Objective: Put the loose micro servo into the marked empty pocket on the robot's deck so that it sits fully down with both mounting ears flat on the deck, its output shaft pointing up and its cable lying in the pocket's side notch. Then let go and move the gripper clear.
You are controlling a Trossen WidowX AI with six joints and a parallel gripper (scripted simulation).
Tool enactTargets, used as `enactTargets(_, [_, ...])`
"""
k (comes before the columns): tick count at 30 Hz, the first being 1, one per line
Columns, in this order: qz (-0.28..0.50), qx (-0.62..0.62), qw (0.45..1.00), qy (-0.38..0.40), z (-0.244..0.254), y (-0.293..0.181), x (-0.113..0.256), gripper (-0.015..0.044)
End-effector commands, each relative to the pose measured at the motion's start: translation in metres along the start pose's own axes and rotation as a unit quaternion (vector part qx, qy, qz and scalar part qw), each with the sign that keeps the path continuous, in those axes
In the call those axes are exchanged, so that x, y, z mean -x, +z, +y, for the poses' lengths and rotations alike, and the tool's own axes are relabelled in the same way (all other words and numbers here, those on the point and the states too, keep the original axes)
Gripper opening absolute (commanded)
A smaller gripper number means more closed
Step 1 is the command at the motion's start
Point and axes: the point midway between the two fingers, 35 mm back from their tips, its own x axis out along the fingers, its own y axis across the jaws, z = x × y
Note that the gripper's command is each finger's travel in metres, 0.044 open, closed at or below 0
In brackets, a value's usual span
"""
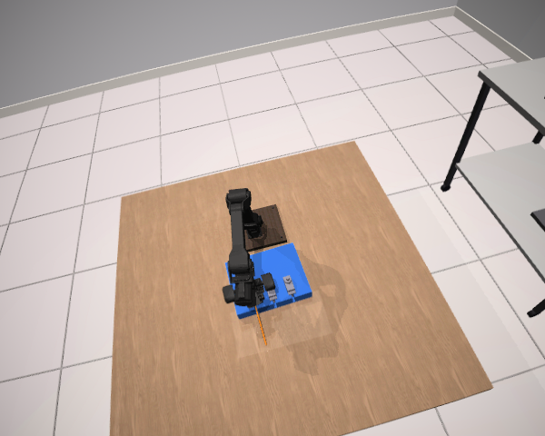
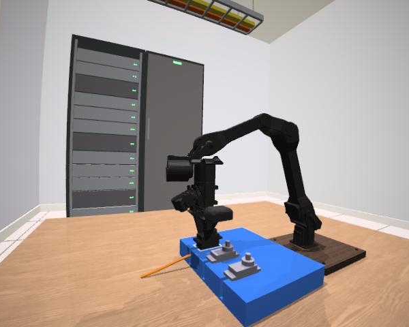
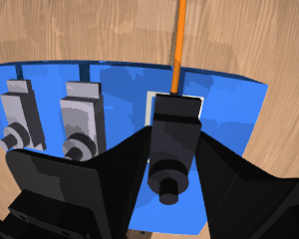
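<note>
The loose micro servo (image 2: 207,242) (image 3: 175,141) is dark, with its output shaft up. My gripper (image 2: 207,234) (image 3: 173,133) is shut on it, one finger on each side. The servo is upright at the white pocket outline (image 2: 211,248) (image 3: 149,111) on the blue deck (image 1: 287,258) (image 2: 271,270) (image 3: 226,110). Its lower body seems partly inside the outline, with the ears apparently above the deck. The pocket's inside is hidden. The orange cable (image 1: 261,326) (image 2: 165,266) (image 3: 179,45) leaves at the notch side and runs out past the deck edge; whether it lies in the notch is unclear.
Two grey servos (image 1: 289,284) (image 2: 242,269) (image 3: 20,117) sit in the deck beside the pocket, the nearer one (image 2: 222,254) (image 3: 82,119) close to a finger. The arm's brown base board (image 1: 275,225) (image 2: 342,249) adjoins the deck. The wooden table top (image 1: 179,351) surrounds them.
</note>
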Motion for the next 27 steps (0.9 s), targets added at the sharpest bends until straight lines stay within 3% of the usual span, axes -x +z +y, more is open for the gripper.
enactTargets(1, [0.0, -0.003, 1.0, -0.001, 0.0, 0.0, -0.004, 0.0])
enactTargets(21, [0.0, -0.003, 1.0, -0.001, 0.0, 0.0, -0.02, 0.0])
enactTargets(27, [0.0, -0.003, 1.0, -0.001, 0.0, 0.0, -0.018, 0.0157])
